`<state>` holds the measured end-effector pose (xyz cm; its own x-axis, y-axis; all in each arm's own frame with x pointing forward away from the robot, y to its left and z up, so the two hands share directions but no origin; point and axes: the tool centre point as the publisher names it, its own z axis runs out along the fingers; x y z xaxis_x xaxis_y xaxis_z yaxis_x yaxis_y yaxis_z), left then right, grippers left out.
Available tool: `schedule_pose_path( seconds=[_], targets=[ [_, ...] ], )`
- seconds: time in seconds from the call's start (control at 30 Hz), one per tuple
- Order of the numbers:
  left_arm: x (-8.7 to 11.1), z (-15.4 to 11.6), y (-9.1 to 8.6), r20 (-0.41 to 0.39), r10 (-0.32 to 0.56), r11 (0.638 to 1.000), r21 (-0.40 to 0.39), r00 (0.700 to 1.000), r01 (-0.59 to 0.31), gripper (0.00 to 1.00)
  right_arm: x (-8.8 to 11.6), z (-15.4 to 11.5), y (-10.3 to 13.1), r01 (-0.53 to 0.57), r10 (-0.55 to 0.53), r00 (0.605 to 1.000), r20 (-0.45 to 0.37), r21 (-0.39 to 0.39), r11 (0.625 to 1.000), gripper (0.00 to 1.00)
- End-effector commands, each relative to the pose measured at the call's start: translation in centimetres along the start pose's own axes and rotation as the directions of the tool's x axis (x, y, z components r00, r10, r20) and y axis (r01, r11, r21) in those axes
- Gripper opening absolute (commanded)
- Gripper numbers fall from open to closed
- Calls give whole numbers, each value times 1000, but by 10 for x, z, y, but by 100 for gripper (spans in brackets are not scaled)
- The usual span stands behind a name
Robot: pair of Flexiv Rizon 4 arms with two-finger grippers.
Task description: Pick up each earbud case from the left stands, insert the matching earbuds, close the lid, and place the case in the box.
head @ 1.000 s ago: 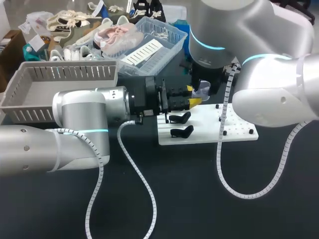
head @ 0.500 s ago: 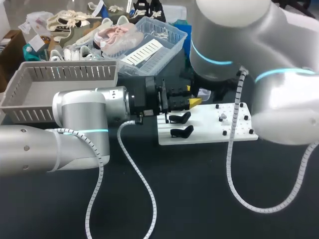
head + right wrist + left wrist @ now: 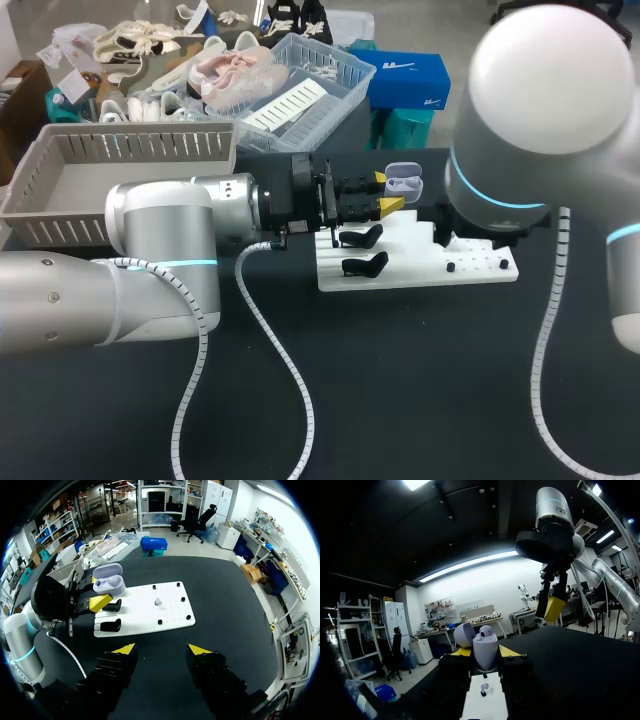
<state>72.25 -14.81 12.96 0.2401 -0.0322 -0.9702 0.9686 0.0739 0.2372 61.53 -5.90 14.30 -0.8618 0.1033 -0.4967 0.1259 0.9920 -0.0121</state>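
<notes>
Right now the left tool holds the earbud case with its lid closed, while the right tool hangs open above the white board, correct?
Not quite. The earbud case in the left tool has its lid open, as the right wrist view shows. The right tool does hang open above the white board.

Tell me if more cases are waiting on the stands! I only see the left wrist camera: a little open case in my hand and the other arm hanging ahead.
Observer: No. The two black stands on the white board are both empty.
Operator: Where's the box for my case?
Observer: A grey basket sits at the table's left side, beyond your left arm.
</notes>
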Motion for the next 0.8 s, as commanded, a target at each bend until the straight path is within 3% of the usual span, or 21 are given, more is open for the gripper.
schedule_pose_path(
  seconds=[0.03, 0.23, 0.57, 0.8],
  targets=[
    [0, 0, 0, 0, 1, 1000, -4, 1000, -1, 0, -4, 35, -12, -22, 22, 1000, -7, -99, 995, 56],
    [0, 0, 0, 0, 1, 1000, -4, 1000, -1, 0, -13, 72, -10, -51, 45, 998, -37, -190, 980, 58],
    [0, 0, 0, 0, 1, 1000, -4, 1000, -1, 0, -36, 119, 5, -98, 78, 993, -88, -248, 964, 51],
    [0, 0, 0, 0, 1, 1000, -4, 1000, -1, 0, -48, 135, 8, -113, 92, 991, -95, -255, 960, 49]
  ],
)
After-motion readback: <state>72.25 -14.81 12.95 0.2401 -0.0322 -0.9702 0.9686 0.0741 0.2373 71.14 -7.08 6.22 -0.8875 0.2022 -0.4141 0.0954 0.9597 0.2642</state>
